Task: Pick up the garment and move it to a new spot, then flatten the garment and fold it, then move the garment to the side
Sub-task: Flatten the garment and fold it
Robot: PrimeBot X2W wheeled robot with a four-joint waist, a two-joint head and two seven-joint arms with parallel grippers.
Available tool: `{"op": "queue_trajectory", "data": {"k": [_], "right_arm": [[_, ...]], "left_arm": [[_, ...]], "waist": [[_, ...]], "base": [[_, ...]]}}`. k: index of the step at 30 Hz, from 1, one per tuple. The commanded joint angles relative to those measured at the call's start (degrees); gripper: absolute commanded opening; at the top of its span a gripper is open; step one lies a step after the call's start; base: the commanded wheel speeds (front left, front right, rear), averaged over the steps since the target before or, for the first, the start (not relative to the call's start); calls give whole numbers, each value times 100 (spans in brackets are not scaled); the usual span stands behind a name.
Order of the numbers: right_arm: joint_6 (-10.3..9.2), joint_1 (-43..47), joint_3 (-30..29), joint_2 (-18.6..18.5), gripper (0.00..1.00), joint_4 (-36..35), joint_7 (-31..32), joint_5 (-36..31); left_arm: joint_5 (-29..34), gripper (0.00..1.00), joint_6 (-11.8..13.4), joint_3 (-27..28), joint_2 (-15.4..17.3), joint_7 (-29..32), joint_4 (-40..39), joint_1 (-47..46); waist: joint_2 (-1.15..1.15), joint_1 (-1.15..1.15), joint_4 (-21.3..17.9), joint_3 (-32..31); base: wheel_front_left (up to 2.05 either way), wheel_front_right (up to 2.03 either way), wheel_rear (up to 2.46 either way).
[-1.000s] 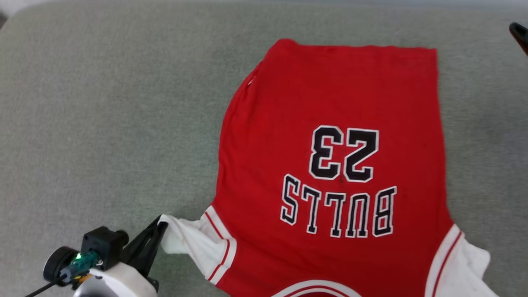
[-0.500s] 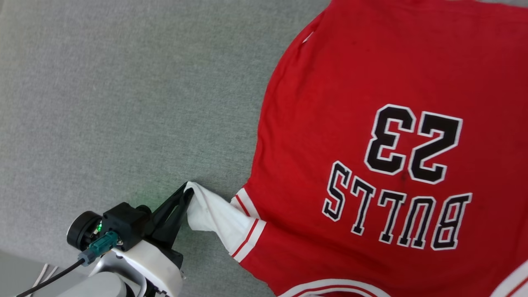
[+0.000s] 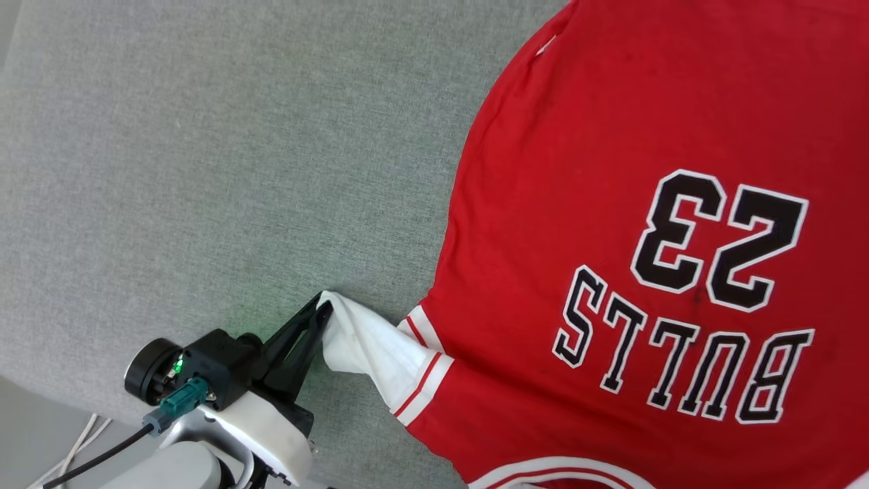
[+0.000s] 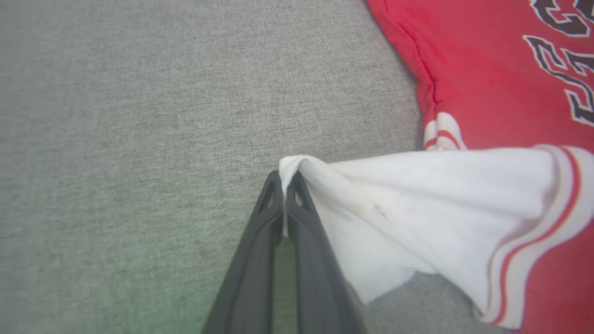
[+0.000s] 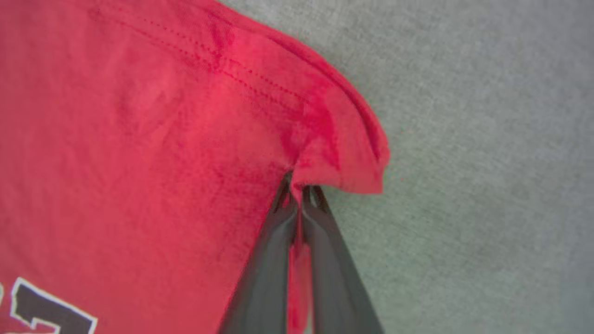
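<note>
garment (image 3: 611, 170) on padded surface (image 3: 204, 170), left pincer (image 3: 324, 307) at left

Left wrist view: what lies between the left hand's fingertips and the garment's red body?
The white sleeve, pinched by the shut left hand, spans that stretch over the grey surface; the head view agrees.

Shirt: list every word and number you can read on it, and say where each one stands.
"23": black numerals edged in white on the red shirt, upside down in the head view.
"BULLS": same lettering, nearer the collar than the number, also upside down.
Left and right wrist views: lettering cut off at the picture edges, not readable.
</note>
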Motion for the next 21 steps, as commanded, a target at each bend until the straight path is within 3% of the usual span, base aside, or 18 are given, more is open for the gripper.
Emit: {"op": "queue_trajectory", "data": {"k": [1, 7, 13, 14, 21], "right_arm": [[-2, 128, 116, -6, 0, 29, -56, 66], [-3, -14, 511, -251, 0, -318, -553, 549], [-3, 644, 1208, -1114, 0, -1318, -769, 1324], [-3, 644, 1208, -1114, 0, -1318, -769, 1324], [-3, 2249, 1141, -2165, 0, -2345, -1220, 2097]], "left_arm": [[14, 0, 46, 34, 14, 21, 59, 129], [-64, 0, 145, 54, 87, 20, 60, 420], [-199, 0, 330, 79, 251, 21, -49, 813], [-199, 0, 330, 79, 251, 21, -49, 813], [-361, 0, 551, 159, 456, 21, -203, 1243]], "waist": [[0, 0, -115, -231], [0, 0, -397, -920], [0, 0, -714, -1489], [0, 0, -714, -1489], [0, 0, -1065, -1914]], "base": [[0, 0, 0], [0, 0, 0], [0, 0, 0], [0, 0, 0], [0, 0, 0]]}}
